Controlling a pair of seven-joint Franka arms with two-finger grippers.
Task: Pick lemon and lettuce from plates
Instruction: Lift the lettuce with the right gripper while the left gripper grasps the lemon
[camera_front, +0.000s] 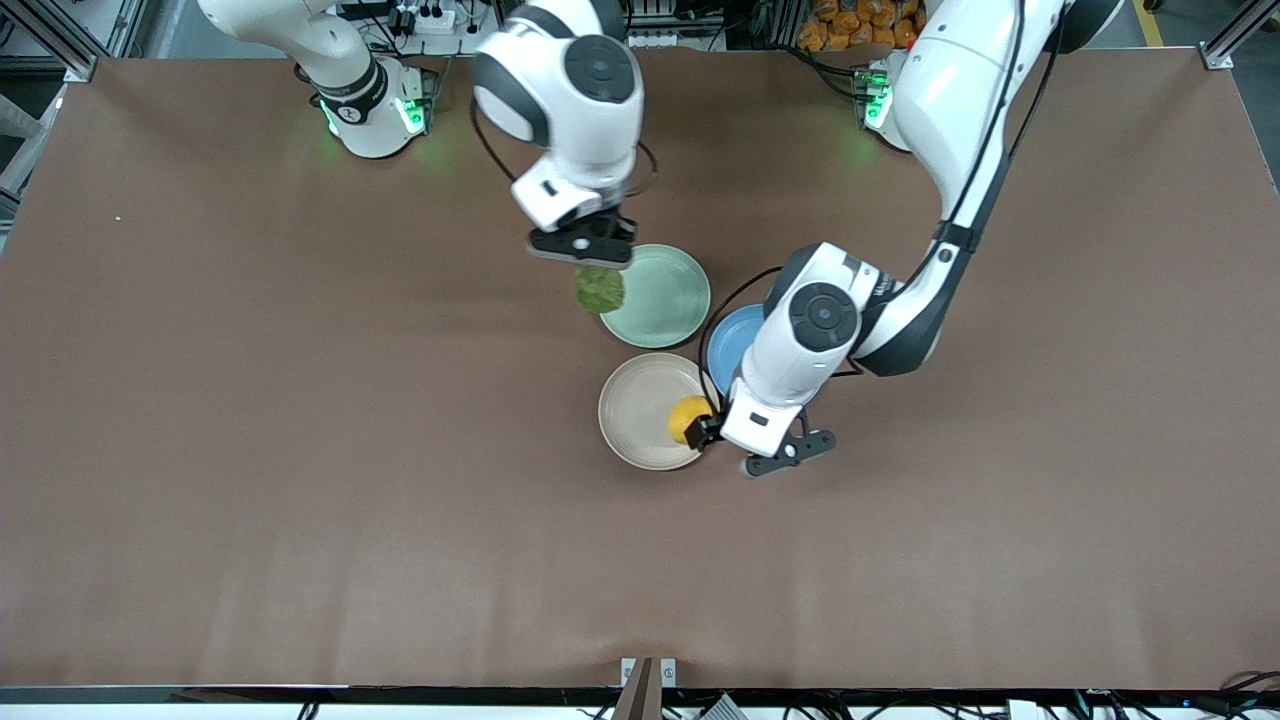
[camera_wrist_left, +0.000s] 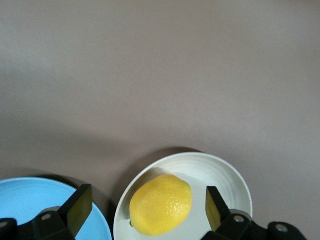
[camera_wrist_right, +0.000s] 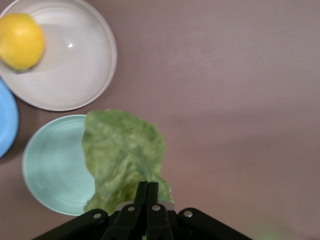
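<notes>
The lemon (camera_front: 688, 419) lies on the beige plate (camera_front: 632, 410), at the side toward the left arm. My left gripper (camera_front: 700, 428) is open, its fingers still well above the lemon (camera_wrist_left: 161, 204). My right gripper (camera_front: 590, 262) is shut on the lettuce (camera_front: 599, 289) and holds the leaf up over the rim of the mint green plate (camera_front: 665, 297). In the right wrist view the lettuce (camera_wrist_right: 122, 155) hangs from the shut fingers over the mint plate (camera_wrist_right: 52, 165).
A blue plate (camera_front: 728, 345) sits beside the two plates, partly under the left arm, touching close to the beige plate's rim. It also shows in the left wrist view (camera_wrist_left: 35, 205). Bare brown table (camera_front: 300, 450) lies all around.
</notes>
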